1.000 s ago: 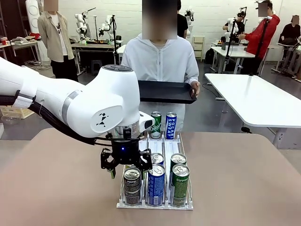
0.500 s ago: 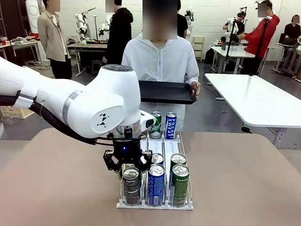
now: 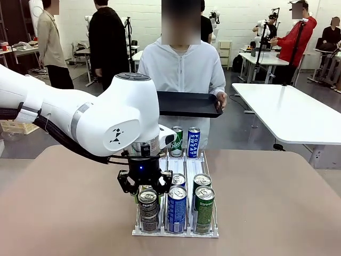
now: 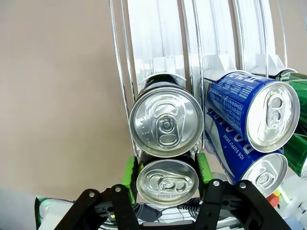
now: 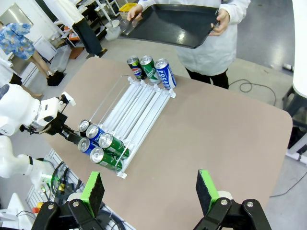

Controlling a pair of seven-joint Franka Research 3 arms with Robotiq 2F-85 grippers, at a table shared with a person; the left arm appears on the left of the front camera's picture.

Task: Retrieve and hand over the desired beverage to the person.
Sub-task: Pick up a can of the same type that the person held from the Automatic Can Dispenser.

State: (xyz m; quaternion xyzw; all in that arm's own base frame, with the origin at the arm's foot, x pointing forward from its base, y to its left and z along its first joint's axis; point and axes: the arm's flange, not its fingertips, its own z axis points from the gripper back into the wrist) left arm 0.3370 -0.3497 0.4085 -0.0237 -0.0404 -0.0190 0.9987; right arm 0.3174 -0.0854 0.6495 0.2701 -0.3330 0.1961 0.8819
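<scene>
A wire rack [image 3: 176, 233] on the brown table holds several beverage cans at its near end. My left gripper [image 3: 145, 191] is down on the rack's left lane, which holds two dark Pepsi cans. In the left wrist view this gripper [image 4: 166, 167] is shut on the lower Pepsi can [image 4: 168, 181], green pads pressed against both its sides. The other Pepsi can [image 4: 166, 125] touches the held one. The person [image 3: 181, 69], in a white hooded jacket, stands at the far side holding a black tray [image 3: 189, 104]. My right gripper [image 5: 150, 191] hangs open high above the table, with nothing between its fingers.
Blue Pocari Sweat cans [image 3: 177, 208] and green cans [image 3: 203, 208] fill the lanes to the right of the held can. More cans [image 3: 185, 142] stand at the rack's far end. A white table [image 3: 287, 112] is at the right, and bystanders walk behind the person.
My left gripper's fingers went from spread wide to shut on the Pepsi can. Bystanders in the background have walked to the left.
</scene>
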